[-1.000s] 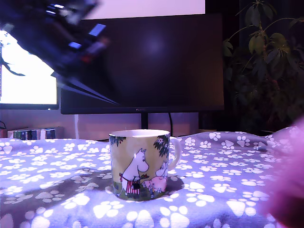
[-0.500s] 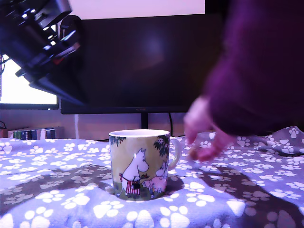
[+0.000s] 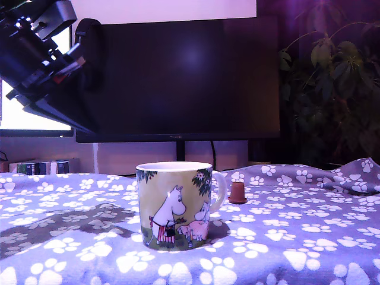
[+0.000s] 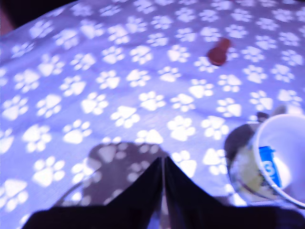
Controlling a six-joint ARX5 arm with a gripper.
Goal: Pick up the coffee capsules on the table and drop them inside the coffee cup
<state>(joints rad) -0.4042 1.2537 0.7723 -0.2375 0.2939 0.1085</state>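
We have one coffee capsule (image 3: 237,192) in view, standing rim-down on the bench (image 3: 309,237) just behind the coffee cup (image 3: 175,205), beside its handle and toward the exterior view's right. Our hand (image 4: 163,176) hangs high above the bench, well apart from both, its two fingers pressed together and carrying nothing. To do this step well, we judge that we should spread the fingers before descending, come down straight over the capsule, and close on its tapered body just above the flared rim, keeping clear of the cup's handle so nothing tips.
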